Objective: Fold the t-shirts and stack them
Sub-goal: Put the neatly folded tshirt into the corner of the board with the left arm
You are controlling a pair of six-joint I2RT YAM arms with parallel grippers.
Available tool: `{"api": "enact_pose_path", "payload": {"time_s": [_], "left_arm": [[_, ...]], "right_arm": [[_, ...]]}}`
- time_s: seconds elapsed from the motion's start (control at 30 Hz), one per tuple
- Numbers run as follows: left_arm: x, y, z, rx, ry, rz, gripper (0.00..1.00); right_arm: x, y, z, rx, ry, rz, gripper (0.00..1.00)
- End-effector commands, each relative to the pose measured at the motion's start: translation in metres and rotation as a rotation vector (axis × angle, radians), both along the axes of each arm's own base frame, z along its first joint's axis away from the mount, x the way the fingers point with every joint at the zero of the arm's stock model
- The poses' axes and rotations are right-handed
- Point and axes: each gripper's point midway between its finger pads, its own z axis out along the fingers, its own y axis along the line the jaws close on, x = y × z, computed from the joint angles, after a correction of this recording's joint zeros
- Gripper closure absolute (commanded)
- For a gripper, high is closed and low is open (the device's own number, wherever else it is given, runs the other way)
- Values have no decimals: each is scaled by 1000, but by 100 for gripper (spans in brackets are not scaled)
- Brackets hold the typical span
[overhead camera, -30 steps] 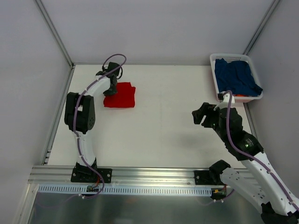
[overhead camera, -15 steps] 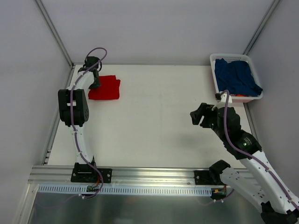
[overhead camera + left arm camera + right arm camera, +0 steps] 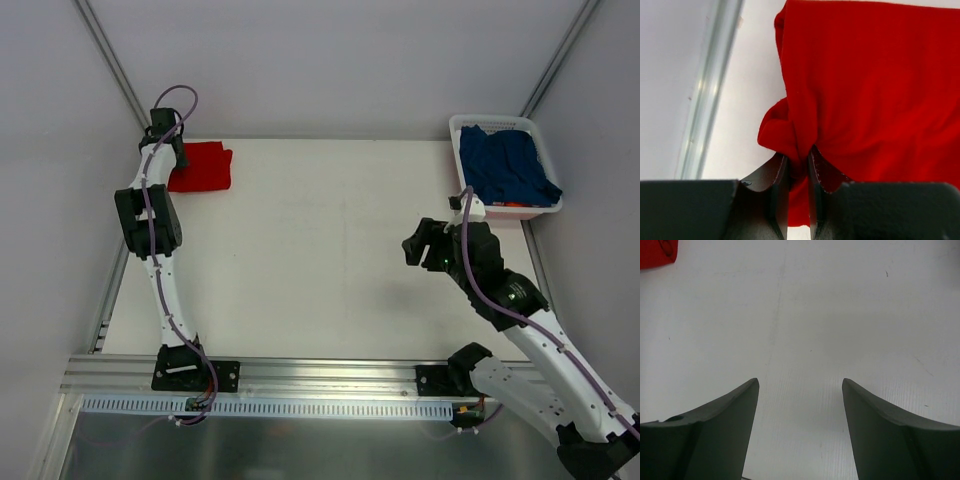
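Note:
The folded red t-shirt (image 3: 203, 166) lies at the table's far left corner; it covers the right half of the left wrist view (image 3: 875, 85). My left gripper (image 3: 176, 158) is shut on a bunched edge of the red t-shirt at its left side, the cloth pinched between the jaws (image 3: 798, 157). The navy blue t-shirt (image 3: 505, 165) lies crumpled in the white basket (image 3: 462, 125) at the far right. My right gripper (image 3: 420, 243) is open and empty above bare table at the right, near the basket (image 3: 800, 385). A corner of the red t-shirt shows in the right wrist view (image 3: 657, 252).
The left wall's metal rail (image 3: 707, 95) runs right beside the red shirt's edge. Something orange-red (image 3: 514, 204) peeks from under the blue shirt in the basket. White table surface (image 3: 330, 240) lies between the two arms.
My left gripper has dragged the red t-shirt left and back, from the left-centre into the far left corner. My right gripper has shifted slightly left.

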Motion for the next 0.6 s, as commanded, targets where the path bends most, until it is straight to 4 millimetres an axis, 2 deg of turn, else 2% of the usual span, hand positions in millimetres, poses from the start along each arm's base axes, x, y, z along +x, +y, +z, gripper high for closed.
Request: {"api": "enact_pose_path", "payload": {"time_s": [0.0,0.2,0.57], "left_arm": [[30,9,36,27,-117,-44,100],[43,15,27,23,-130,-69,100],[42,29,18,10,-123,-78,100]], "right_arm": [[8,5,16,31,-44,4,29],[10,5,12,25,-39,-7,29],[14,8,8,17,-29,-4,29]]}}
